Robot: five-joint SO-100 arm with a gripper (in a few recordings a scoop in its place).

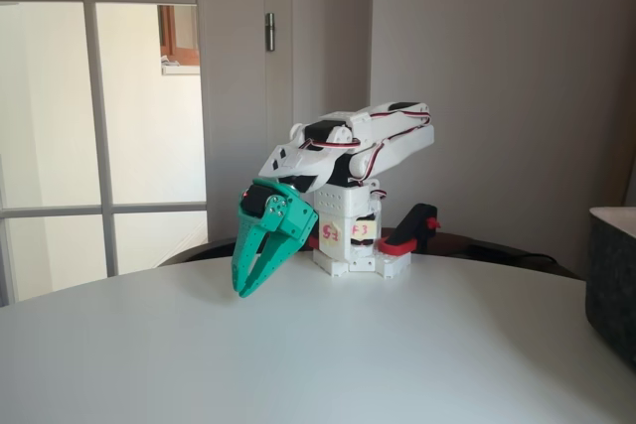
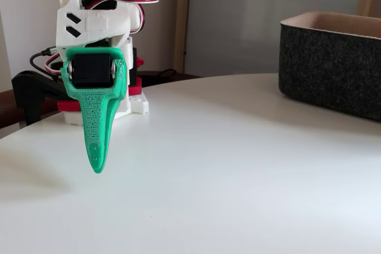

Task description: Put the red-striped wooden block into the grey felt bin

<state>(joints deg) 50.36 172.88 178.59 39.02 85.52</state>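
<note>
While the white round table [image 1: 397, 345] was seen spread across both fixed views, the grey felt bin [image 2: 333, 57] was found standing on it at the right edge, well apart from the arm. The white arm [image 1: 368, 141] was folded low over its base, with the green gripper [image 1: 246, 290] pointed down just above the tabletop. Its jaws were brought nearly together with nothing between them.
</note>
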